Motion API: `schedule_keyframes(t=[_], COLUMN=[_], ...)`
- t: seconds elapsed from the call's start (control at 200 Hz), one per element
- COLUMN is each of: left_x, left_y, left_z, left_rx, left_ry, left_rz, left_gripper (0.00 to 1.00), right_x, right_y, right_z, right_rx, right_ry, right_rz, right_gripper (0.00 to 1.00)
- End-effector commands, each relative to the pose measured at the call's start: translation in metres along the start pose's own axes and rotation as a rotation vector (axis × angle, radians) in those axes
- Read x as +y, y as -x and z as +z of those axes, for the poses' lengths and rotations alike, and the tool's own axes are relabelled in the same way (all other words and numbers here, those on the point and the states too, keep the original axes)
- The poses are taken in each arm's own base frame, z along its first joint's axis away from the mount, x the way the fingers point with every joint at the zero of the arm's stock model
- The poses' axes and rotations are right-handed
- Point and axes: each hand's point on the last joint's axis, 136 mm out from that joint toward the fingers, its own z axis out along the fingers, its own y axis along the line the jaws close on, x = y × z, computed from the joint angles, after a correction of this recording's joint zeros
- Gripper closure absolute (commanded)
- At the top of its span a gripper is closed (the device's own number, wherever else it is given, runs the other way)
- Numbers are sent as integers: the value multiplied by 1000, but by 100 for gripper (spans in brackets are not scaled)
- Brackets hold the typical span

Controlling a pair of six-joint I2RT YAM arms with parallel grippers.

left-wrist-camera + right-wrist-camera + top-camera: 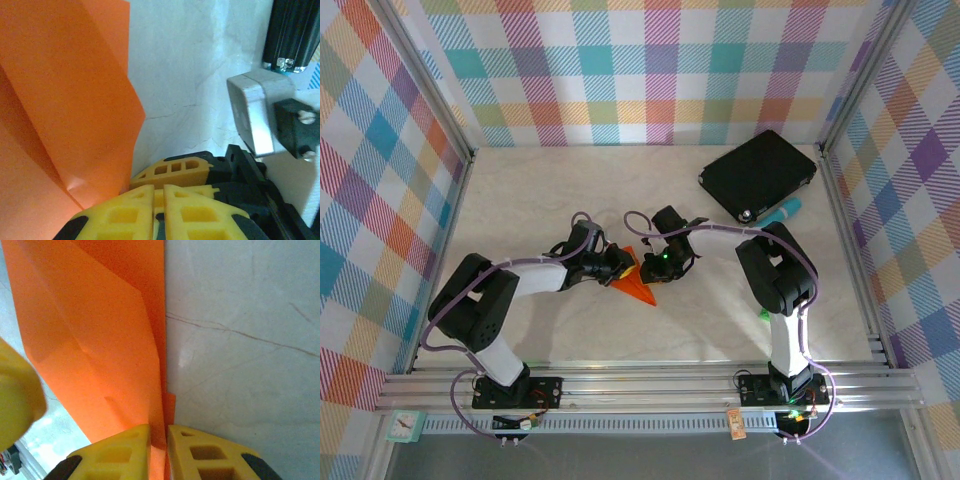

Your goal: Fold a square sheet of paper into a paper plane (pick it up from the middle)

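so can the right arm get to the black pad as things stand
probably not yet: the right gripper is pinching the orange paper. if it let go, bare table leads to the black pad.

- No text, label, brand, number or sign clear enough to read.
- Small tan tag (736, 424) on the front aluminium rail (640, 385): any marks too small to make out.
- Small teal-framed square item with a pale face (405, 427) at the near left corner: face too blurred to read.
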Motion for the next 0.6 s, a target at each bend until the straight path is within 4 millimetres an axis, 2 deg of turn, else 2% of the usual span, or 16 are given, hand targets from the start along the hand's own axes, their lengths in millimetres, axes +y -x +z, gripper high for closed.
schedule_keyframes(t=[0.0,0.185,0.595], left_x=[4,15,13], left_y=[-7,-9,-7], left_z=[9,18,20], left_rx=[43,54,55], left_ry=[1,35,28], left_rz=[3,-12,-10], left_gripper=[88,89,89], right_x=[-40,-43,-46], right_y=[-50,-53,-55], right_z=[37,39,41], right_rx=[163,171,180], right_ry=[-170,-198,-216], right_rz=[40,37,33], right_gripper=[80,80,80])
